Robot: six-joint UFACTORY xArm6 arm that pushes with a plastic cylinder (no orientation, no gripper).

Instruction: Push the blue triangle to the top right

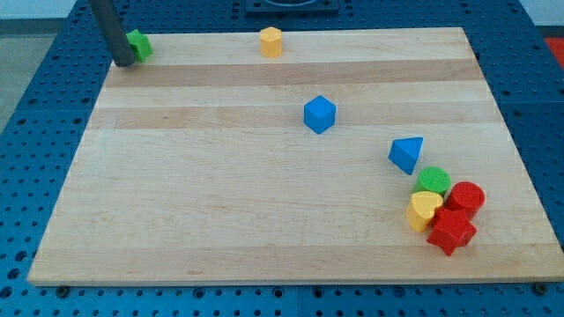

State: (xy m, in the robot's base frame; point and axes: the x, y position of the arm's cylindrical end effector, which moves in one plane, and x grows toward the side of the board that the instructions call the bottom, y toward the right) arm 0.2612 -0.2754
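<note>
Nearest the view's bottom, at the right, sat a tight cluster: a red star-shaped block (451, 231), a yellow heart-shaped block (423, 210), a red cylinder block (465, 197) and a green cylinder block (433, 180), each touching or just beside its neighbours. Just above them, close to the green cylinder but apart from it, lay the blue triangle block (406, 153), the piece we had to send to the top right. It was low on the right side of the pale wooden board (220, 202), far from its goal.

Further up, near the middle, stood a blue cube block (320, 114). At the far edge were a yellow hexagonal block (270, 41) and, in the top left corner, a green block (137, 44) whose shape we could not make out.

Our arm carried no pincer, so there was nothing to be apart or together; our tip (123, 63) rested just left of that green block, seemingly touching it, well apart from the triangle.

The risks, as we judged them: crossing the board, we might have clipped the blue cube; approaching from below, we might have scattered the cluster; and an off-centre push might have spun the triangle off course or over the right edge.
</note>
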